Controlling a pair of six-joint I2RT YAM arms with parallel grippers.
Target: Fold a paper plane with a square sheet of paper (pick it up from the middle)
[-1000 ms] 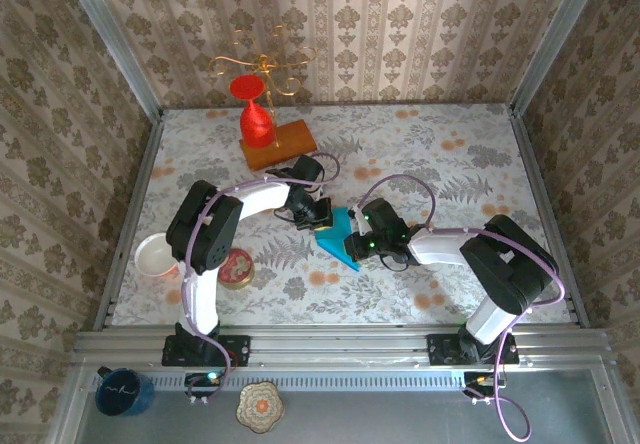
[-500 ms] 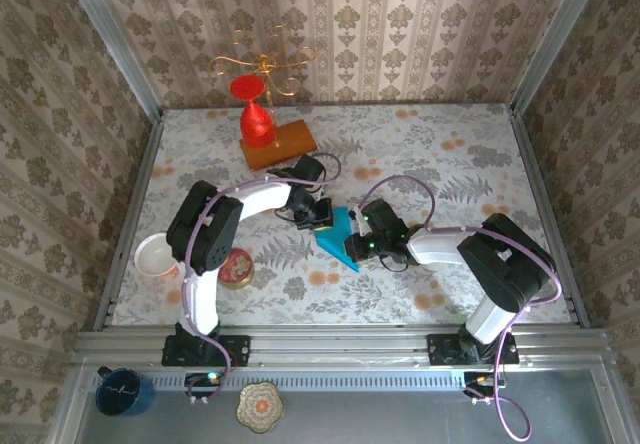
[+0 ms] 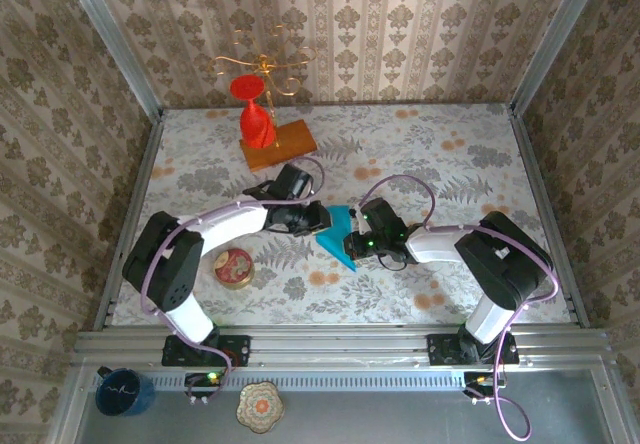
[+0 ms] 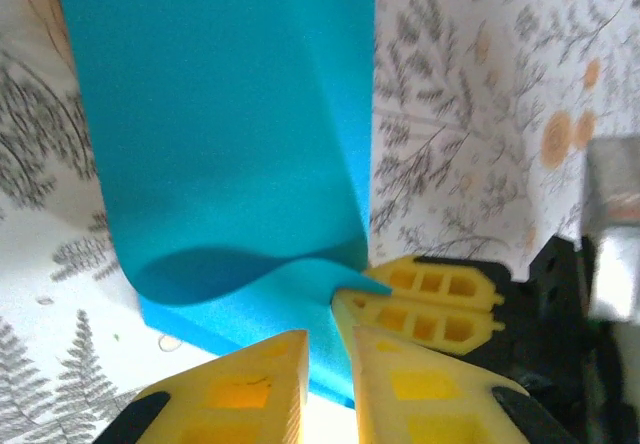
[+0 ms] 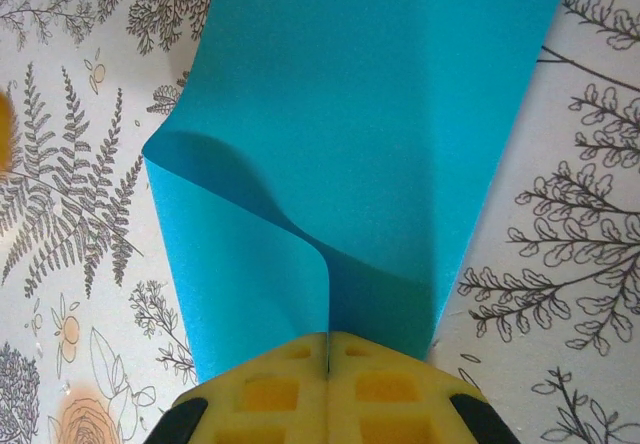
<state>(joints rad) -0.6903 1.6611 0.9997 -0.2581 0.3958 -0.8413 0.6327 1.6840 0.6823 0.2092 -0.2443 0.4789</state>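
Right wrist view: your right gripper (image 5: 328, 359) pinches 1 edge of the blue sheet of paper (image 5: 380, 114), which buckles upward in the middle of the table (image 3: 450, 174). Your left gripper (image 4: 325, 342) hovers beside it, fingers slightly spread. Any sideways tug could tear or miscrease it.
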